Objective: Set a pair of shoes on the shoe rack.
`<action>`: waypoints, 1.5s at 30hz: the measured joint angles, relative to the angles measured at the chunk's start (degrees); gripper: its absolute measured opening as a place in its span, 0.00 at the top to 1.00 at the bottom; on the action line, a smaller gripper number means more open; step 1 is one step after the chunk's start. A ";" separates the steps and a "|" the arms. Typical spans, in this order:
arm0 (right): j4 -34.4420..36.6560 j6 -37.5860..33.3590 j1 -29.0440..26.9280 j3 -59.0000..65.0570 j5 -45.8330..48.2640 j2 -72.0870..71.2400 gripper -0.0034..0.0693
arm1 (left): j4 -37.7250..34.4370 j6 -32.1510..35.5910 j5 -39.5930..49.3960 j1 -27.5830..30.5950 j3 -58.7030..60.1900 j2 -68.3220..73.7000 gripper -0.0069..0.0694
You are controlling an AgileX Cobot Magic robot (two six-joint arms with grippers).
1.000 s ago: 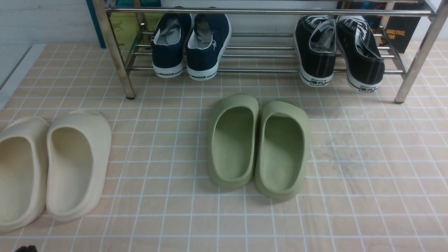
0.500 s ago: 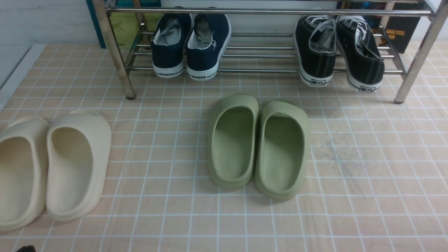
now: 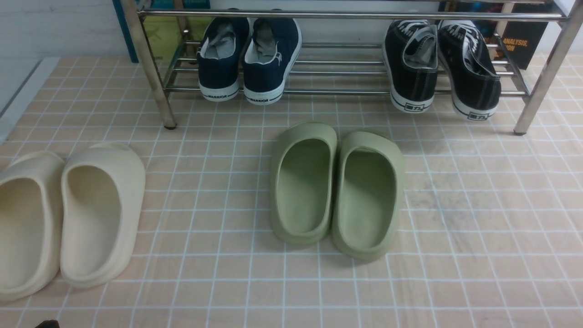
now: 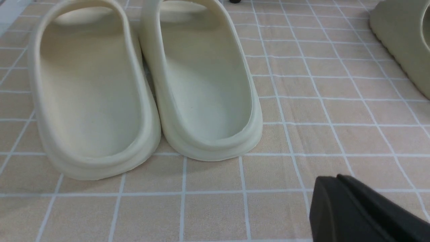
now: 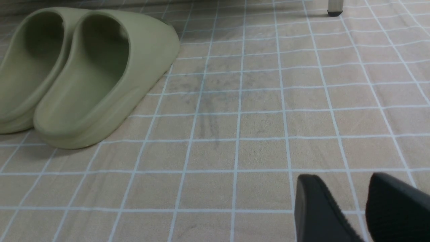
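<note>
The pair of shoes (image 3: 248, 59), navy slip-ons with white soles and "WARRIOR" on the heels, rests side by side on the left part of the chrome shoe rack (image 3: 337, 91), heels hanging over its front bar. In the left wrist view my left gripper (image 4: 332, 180) is shut with nothing in it, low over the tiled floor just in front of the cream clogs (image 4: 141, 84). My right gripper (image 5: 341, 180) stands open and empty over bare tiles, to the right of the green clogs (image 5: 84, 74). Both grippers are far from the rack.
Black lace-up sneakers (image 3: 439, 64) sit on the rack's right part. Green clogs (image 3: 337, 187) lie mid-floor before the rack, cream clogs (image 3: 63, 214) at the near left. A rack leg (image 5: 334, 7) stands ahead of the right gripper. Books lean behind the rack.
In the front view the dark tip of the left gripper at the bottom left corner has shifted slightly to the right. The shoes and clogs have not moved.
</note>
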 joint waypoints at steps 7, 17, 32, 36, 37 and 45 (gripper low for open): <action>0.00 0.00 0.00 0.00 0.00 0.00 0.62 | 0.00 0.00 0.02 0.00 0.00 0.00 0.90; 0.00 0.00 0.00 0.00 0.00 0.00 0.62 | 0.00 0.00 0.08 0.00 0.00 0.00 0.90; 0.00 0.00 0.00 0.00 0.00 0.00 0.62 | 0.00 0.00 0.08 0.00 0.00 0.00 0.88; 0.00 0.00 0.00 0.00 0.00 0.00 0.62 | 0.00 0.00 0.08 0.00 0.00 0.00 0.88; 0.00 0.00 0.00 0.00 0.00 0.00 0.62 | 0.06 0.00 0.08 0.00 0.00 0.00 0.88; 0.00 0.00 0.00 0.00 0.00 0.00 0.62 | 0.17 0.00 0.08 0.00 0.00 0.00 0.86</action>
